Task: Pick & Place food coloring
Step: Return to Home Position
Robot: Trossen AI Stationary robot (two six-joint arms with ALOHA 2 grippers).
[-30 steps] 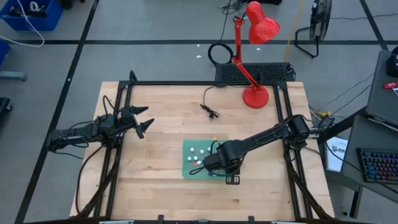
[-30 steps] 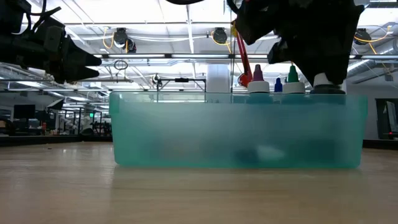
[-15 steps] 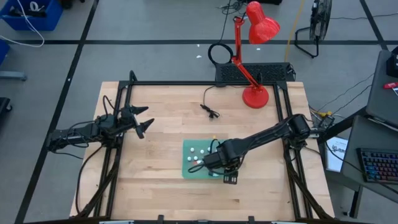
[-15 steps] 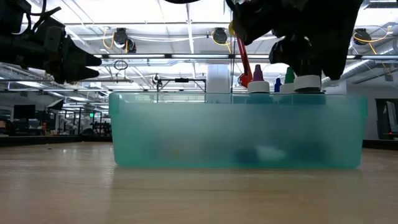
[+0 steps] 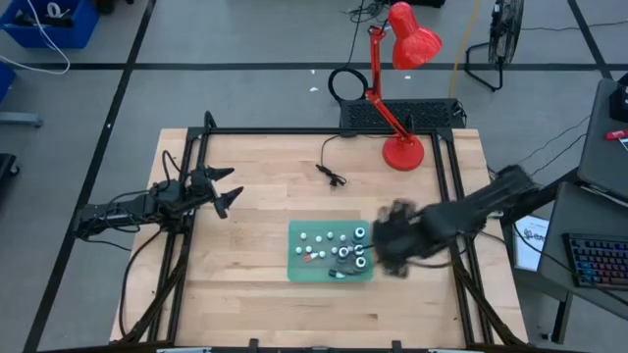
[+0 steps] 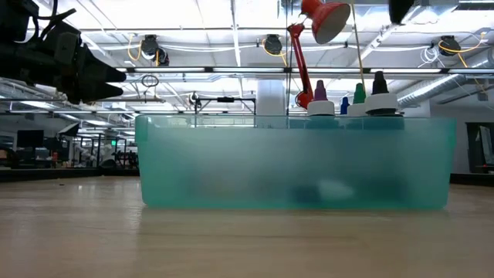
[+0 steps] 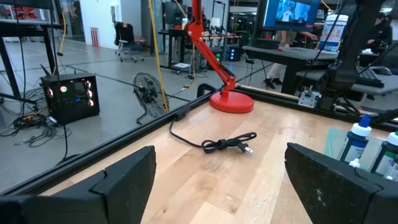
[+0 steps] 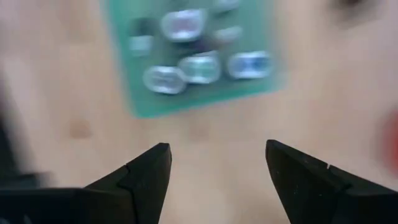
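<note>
From above, all the food coloring in sight sits in the green tray, just beside the right gripper; nothing seems left to place. In the low view, bottle tops clear the tray wall. The right wrist view shows its fingers spread wide and empty. In the left wrist view, the left gripper, well away from the tray, gapes empty too.

The high camera looks down at a slant on the whole worktop. The low one sits at worktop height, close against the green tray. The left wrist camera faces the red lamp; the right wrist's looks down on that tray.
</note>
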